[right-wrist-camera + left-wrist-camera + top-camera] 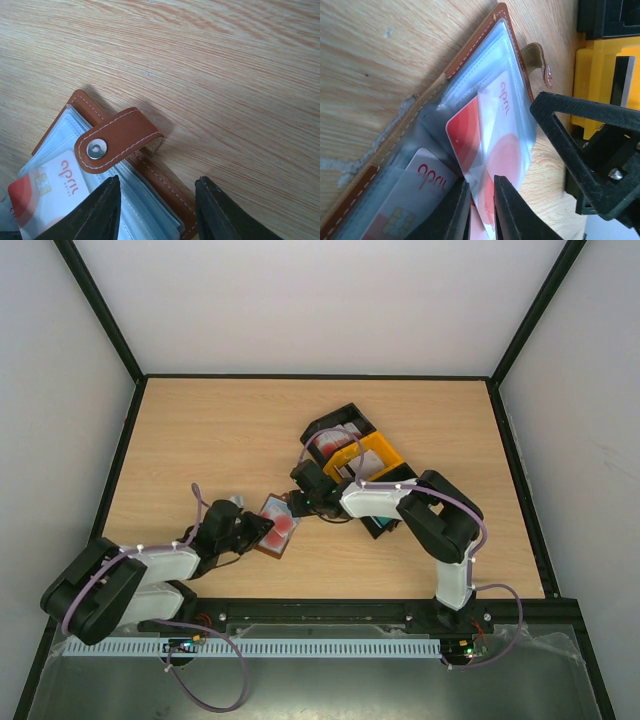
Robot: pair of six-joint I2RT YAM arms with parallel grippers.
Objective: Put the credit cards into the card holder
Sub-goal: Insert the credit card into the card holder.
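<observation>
My left gripper (481, 187) is loosely around a thin red-and-white plastic credit card (470, 132). Its long axis runs straight ahead of those fingers into a clear sleeve (490, 65) of the brown leather folding card holder (472, 50), which lies open on the pale wooden table (380, 60). My right gripper (157, 187) is spread and empty, with the holder's edge between its fingers, just short of the snap tab (117, 137). Room is tight, I judge: a black-and-yellow bin tray (592, 75) sits just beyond.

brown card holder (130, 137) with white stitching, red-and-white credit cards (485, 145)
</observation>
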